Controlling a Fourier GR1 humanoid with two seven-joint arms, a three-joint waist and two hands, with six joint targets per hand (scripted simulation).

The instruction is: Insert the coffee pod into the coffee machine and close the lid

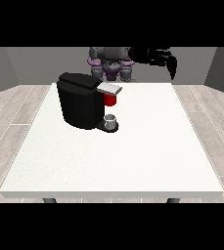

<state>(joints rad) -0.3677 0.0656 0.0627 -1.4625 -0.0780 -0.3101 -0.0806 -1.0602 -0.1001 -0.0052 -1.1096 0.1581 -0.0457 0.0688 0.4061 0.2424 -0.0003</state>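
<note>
A small grey thing [111,120] is seen standing on the black base of the coffee machine [81,100], directly under a red thing at the machine [110,99]; it cannot be told whether this grey thing is the coffee pod or a cup. Above the red thing a light grey lid [109,88] is seen jutting out towards the view's right, lying roughly level; whether it is fully closed cannot be made out. The machine is placed on the far left part of the white table [133,166], near the far edge and well in from the left edge. The near half of the table and its whole right side are left as open surface, and the near edge and both near corners are shown in full. One black hand [171,63] is seen at the view's right, raised above and behind the far edge of the table, well apart from the machine and from the grey thing, with its fingers pointing downward and nothing held; the fingers appear curled rather than straight. The hand at the view's left cannot be picked out against the dark torso of the robot [111,62], which is partly hidden behind the machine.
</note>
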